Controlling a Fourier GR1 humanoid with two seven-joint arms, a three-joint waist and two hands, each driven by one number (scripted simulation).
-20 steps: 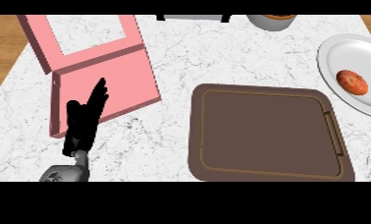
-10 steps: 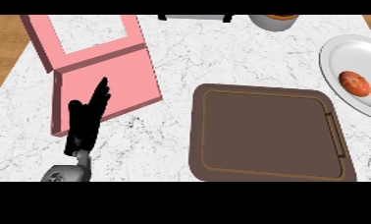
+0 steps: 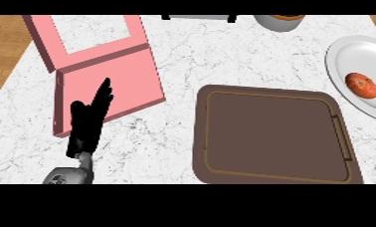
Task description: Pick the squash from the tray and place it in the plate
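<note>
At the far left I see the left hand (image 3: 89, 121) near the lower edge, fingers straight and together, pointing up, holding nothing. It rests over the lower corner of a pink hinged box (image 3: 110, 79) that lies open on the white marble counter (image 3: 220, 56); the box's lid frame extends toward the upper left.

Moving right, the brown tray (image 3: 275, 136) sits in the centre-right of the counter. Its surface carries nothing. A grey cup or bowl (image 3: 279, 21) shows partly at the top edge, well apart from the tray.

At the far right edge, the white plate (image 3: 341, 61) is partly cut off by the frame. The squash (image 3: 360, 84), small, rounded and orange-red, lies inside it. I judge the placement complete.

The right hand does not appear in this view, so I report nothing of its fingers.

Handling note, as a judgement: the squash looks light, stiff and smooth-skinned, and its round form may roll on the plate. If I must regrasp it, I curl fingers and thumb around its widest girth from above.
</note>
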